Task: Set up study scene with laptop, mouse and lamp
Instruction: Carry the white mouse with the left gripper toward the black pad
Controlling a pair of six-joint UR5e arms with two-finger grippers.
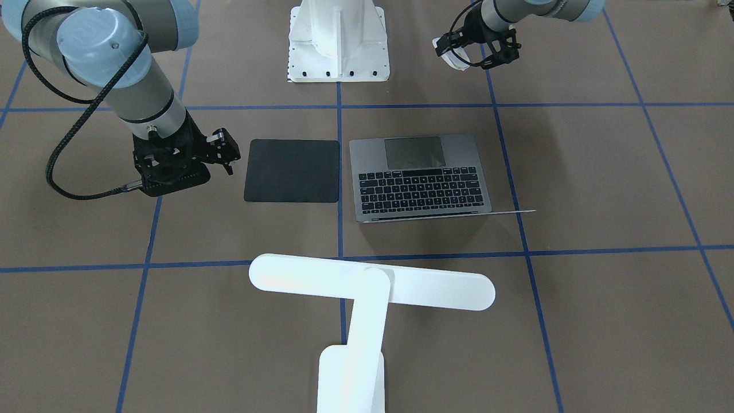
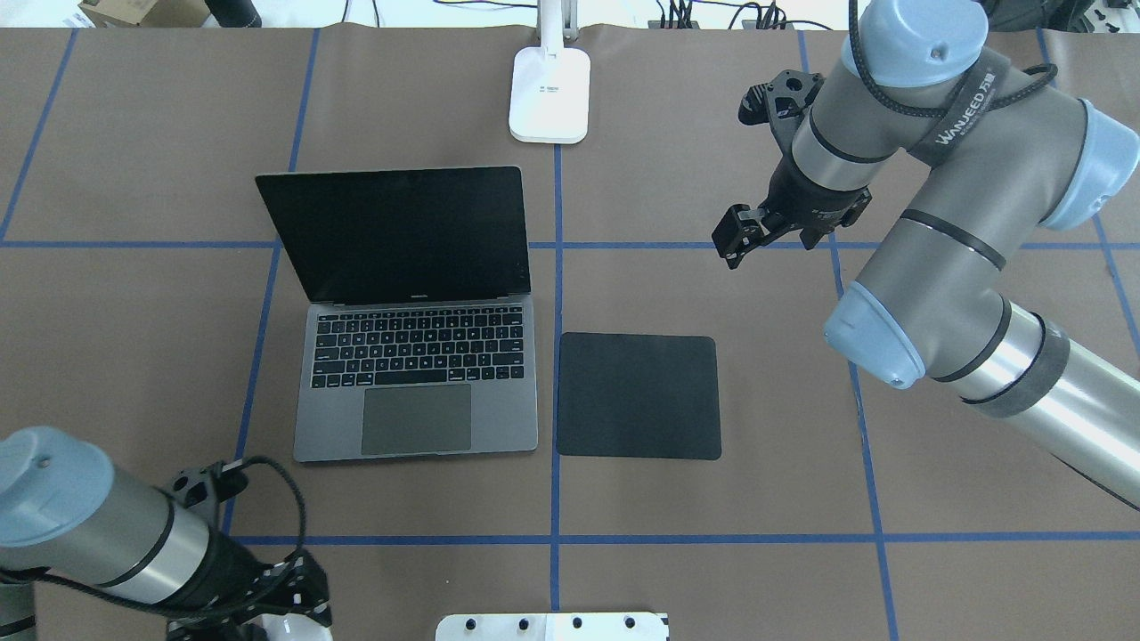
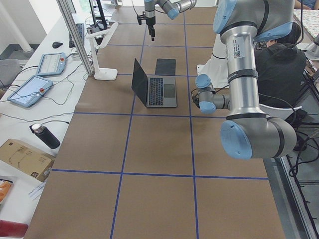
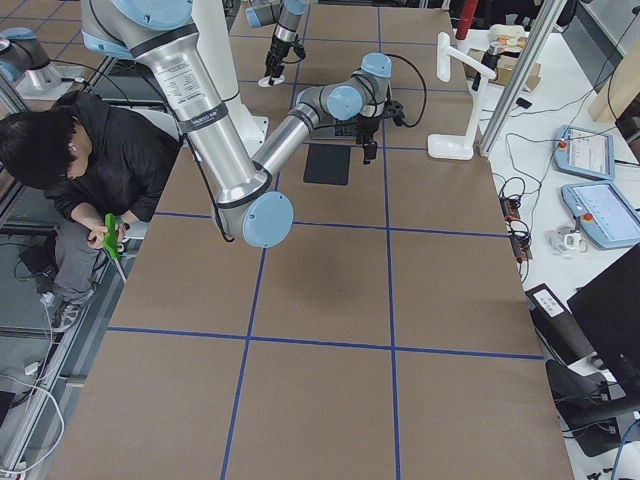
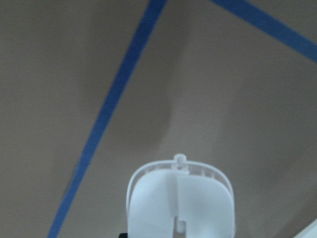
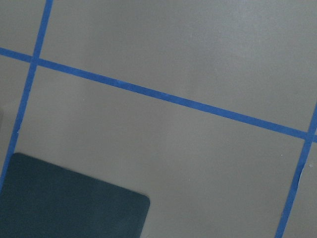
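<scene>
The laptop [image 1: 421,178] stands open on the table, left of the middle in the overhead view [image 2: 414,356]. The white lamp [image 1: 373,287] stands behind it, its base [image 2: 549,93] at the table's far edge. My left gripper [image 1: 459,54] is shut on the white mouse [image 5: 181,203] and holds it above the table near the robot's base, at the bottom left of the overhead view [image 2: 285,623]. My right gripper [image 1: 229,152] looks open and empty. It hovers beyond the far right corner of the black mat [image 2: 638,396].
The black square mat [image 1: 292,170] lies flat right beside the laptop; two corners show in the right wrist view [image 6: 64,198]. The white ribbed pedestal [image 1: 338,40] stands at the robot's edge. Blue tape lines grid the brown table. A person [image 4: 75,165] sits beside the robot.
</scene>
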